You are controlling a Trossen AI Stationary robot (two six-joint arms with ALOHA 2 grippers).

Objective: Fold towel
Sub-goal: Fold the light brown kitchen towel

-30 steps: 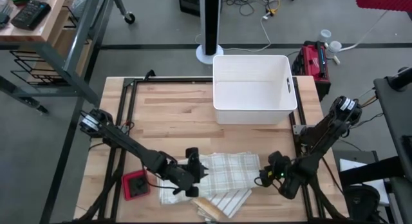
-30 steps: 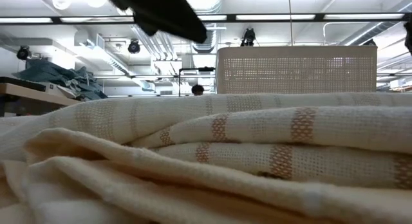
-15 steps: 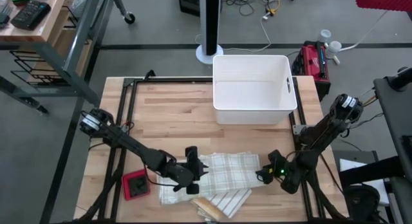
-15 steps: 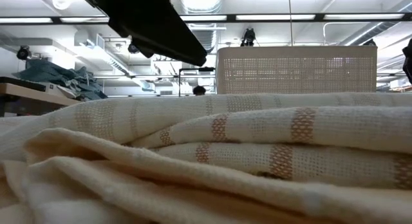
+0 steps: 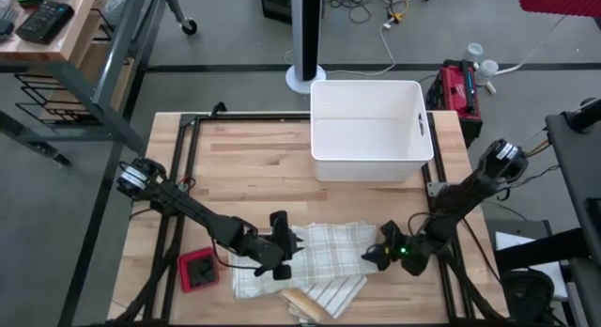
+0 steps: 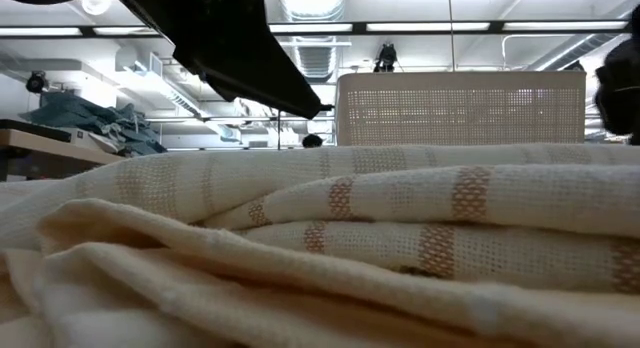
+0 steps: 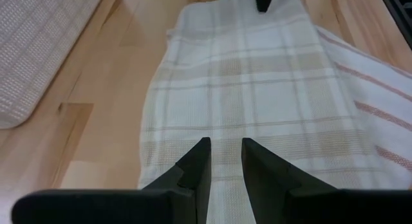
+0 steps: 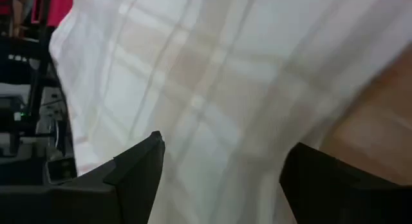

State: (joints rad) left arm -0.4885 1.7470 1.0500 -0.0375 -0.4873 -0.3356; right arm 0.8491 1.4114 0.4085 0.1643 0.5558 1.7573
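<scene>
**Both grippers at the checked towel on the near part of the table**

The towel (image 5: 315, 263), cream with tan checks, lies in loose folds on the near middle of the wooden table (image 5: 254, 158). In the low view its stacked folds (image 6: 330, 248) fill the foreground.

The left gripper (image 5: 285, 255) sits over the towel's left part. In the left wrist view its two dark fingers (image 7: 193, 172) stand with a narrow gap between them above the cloth (image 7: 257, 102); they pinch no fabric.

The right gripper (image 5: 376, 255) is at the towel's right edge. In the right wrist view its fingers (image 8: 138, 169) are spread wide apart, released, with the towel (image 8: 212, 76) close in front and nothing between them.

A white bin (image 5: 369, 130) stands at the far side of the table, well apart from the towel. A red object (image 5: 198, 270) lies on the table near the left arm, just left of the towel.
</scene>
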